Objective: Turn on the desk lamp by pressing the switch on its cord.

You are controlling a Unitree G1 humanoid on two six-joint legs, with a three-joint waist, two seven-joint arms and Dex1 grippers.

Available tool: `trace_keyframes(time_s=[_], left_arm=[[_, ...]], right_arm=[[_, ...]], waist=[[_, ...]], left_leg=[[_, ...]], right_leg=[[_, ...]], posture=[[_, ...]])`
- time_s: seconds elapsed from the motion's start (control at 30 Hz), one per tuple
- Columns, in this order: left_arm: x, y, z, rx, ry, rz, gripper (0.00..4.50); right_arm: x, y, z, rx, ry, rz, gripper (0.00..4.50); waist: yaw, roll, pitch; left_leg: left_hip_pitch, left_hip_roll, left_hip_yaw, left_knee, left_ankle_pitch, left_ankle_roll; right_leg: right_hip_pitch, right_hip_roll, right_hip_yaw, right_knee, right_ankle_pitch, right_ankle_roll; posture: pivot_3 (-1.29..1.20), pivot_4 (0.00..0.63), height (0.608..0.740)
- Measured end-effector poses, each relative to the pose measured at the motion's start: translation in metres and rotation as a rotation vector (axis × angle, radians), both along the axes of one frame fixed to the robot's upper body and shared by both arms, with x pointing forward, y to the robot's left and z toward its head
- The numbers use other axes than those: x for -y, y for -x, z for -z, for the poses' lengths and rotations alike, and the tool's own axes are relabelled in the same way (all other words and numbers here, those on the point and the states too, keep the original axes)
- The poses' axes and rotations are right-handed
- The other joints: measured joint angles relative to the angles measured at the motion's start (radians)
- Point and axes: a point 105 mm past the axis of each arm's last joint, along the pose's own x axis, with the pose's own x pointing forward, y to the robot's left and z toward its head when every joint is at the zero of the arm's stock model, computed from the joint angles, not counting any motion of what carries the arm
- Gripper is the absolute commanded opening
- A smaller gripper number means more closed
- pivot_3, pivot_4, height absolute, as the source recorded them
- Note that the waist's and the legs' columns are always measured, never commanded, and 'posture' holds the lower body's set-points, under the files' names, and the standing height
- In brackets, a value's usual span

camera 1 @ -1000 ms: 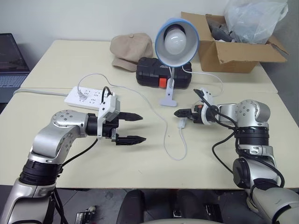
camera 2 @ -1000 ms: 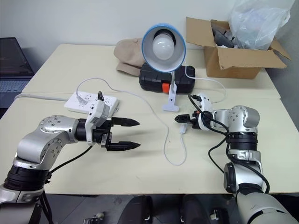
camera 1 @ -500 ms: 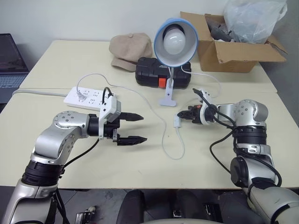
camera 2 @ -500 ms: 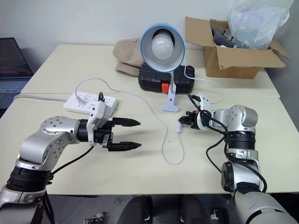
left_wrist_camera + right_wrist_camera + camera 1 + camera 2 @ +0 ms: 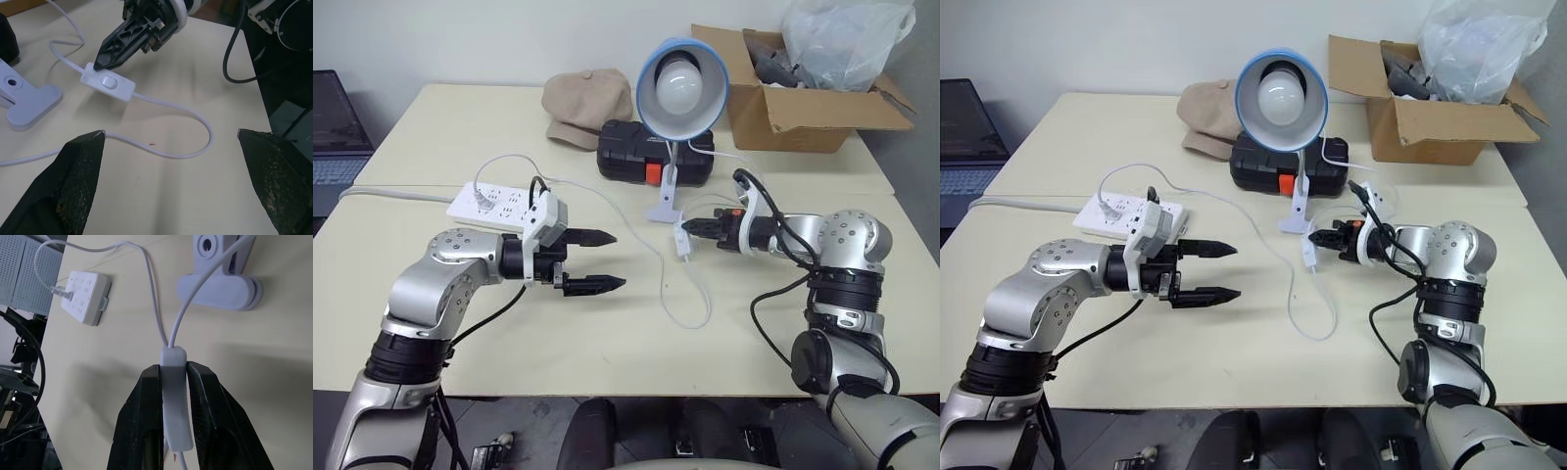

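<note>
Now right fingers [image 5: 146, 431] around switch [image 5: 175, 401]

Pale cream table [image 5: 431, 137], white cord [image 5: 690, 311], white power strip [image 5: 494, 204]. Light-blue lamp [image 5: 682, 80] shade over white bulb, beige cap [image 5: 585, 106], black case [image 5: 631, 157] with orange-red latch. Brown cardboard box [image 5: 793, 108], black-fingered grippers.
</note>
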Motion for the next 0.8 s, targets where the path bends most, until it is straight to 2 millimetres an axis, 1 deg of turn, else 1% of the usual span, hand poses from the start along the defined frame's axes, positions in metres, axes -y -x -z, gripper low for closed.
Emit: trace_keyframes(time_s=[0.1, 0.23, 0.3, 0.43, 0.47, 0.63, 0.7, 0.77, 0.8], left_arm=[[0.001, 0.001, 0.000, -0.021, 0.011, 0.004, 4.50], [0.002, 0.004, -0.001, -0.044, 0.017, 0.022, 4.50], [0.004, 0.008, -0.001, -0.050, 0.010, 0.044, 4.50], [0.006, 0.011, -0.003, -0.044, 0.008, 0.062, 4.50], [0.007, 0.011, -0.003, -0.043, 0.010, 0.063, 4.50], [0.016, 0.008, -0.007, -0.066, 0.065, 0.071, 4.50], [0.017, 0.006, -0.005, -0.109, 0.102, 0.053, 4.50], [0.019, 0.004, -0.003, -0.153, 0.130, 0.035, 4.50], [0.020, 0.002, -0.005, -0.171, 0.153, 0.028, 4.50]], right_arm=[[0.008, 0.005, 0.008, -0.016, 0.035, 0.022, 0.39], [0.027, 0.011, 0.002, 0.009, 0.072, 0.067, 0.39], [0.033, 0.015, 0.006, 0.009, 0.090, 0.078, 0.39], [0.034, 0.022, 0.018, -0.009, 0.115, 0.078, 0.39], [0.034, 0.022, 0.018, -0.008, 0.114, 0.078, 0.39], [0.024, 0.022, 0.007, 0.043, 0.063, 0.045, 0.39], [0.022, 0.022, -0.005, 0.079, 0.014, 0.026, 0.39], [0.020, 0.023, -0.022, 0.140, -0.033, 0.007, 0.39], [0.020, 0.025, -0.028, 0.161, -0.066, -0.004, 0.39]], waist=[[0.000, 0.000, 0.000], [0.000, 0.000, 0.000], [0.000, 0.000, 0.000], [-0.001, 0.000, 0.000], [-0.003, 0.000, 0.000], [-0.002, 0.000, 0.000], [-0.002, 0.000, 0.000], [-0.002, 0.000, 0.000], [-0.002, 0.000, 0.000]], left_leg=[[0.000, 0.000, 0.000, 0.000, 0.000, 0.000], [0.000, 0.000, 0.000, 0.000, 0.000, 0.000], [0.000, 0.000, 0.000, 0.000, 0.000, 0.000], [0.000, 0.000, 0.000, 0.000, 0.000, 0.000], [0.000, 0.000, 0.000, 0.000, 0.000, 0.000], [0.001, 0.000, 0.000, 0.000, 0.000, 0.000], [0.001, 0.000, 0.000, 0.000, 0.000, 0.000], [0.001, 0.000, 0.000, 0.000, 0.000, 0.000], [0.001, 0.000, -0.001, 0.000, 0.000, 0.000]], right_leg=[[0.000, 0.000, 0.000, 0.000, 0.000, 0.000], [0.000, 0.000, 0.000, 0.000, 0.000, 0.000], [0.000, 0.000, 0.000, 0.000, 0.000, 0.000], [0.000, 0.001, 0.001, 0.000, 0.000, 0.000], [0.000, 0.001, 0.001, 0.000, 0.000, 0.000], [0.000, 0.001, 0.000, 0.002, 0.000, 0.000], [0.000, 0.001, 0.000, 0.002, 0.000, 0.000], [0.000, 0.001, 0.000, 0.002, 0.000, 0.000], [0.000, 0.001, 0.000, 0.002, 0.000, 0.000]], posture=[[0.00, 0.150, 0.740], [0.00, 0.150, 0.740], [0.00, 0.150, 0.740], [0.00, 0.150, 0.740], [0.00, 0.150, 0.740], [0.00, 0.150, 0.740], [0.00, 0.150, 0.740], [0.00, 0.150, 0.740], [0.00, 0.150, 0.740]])
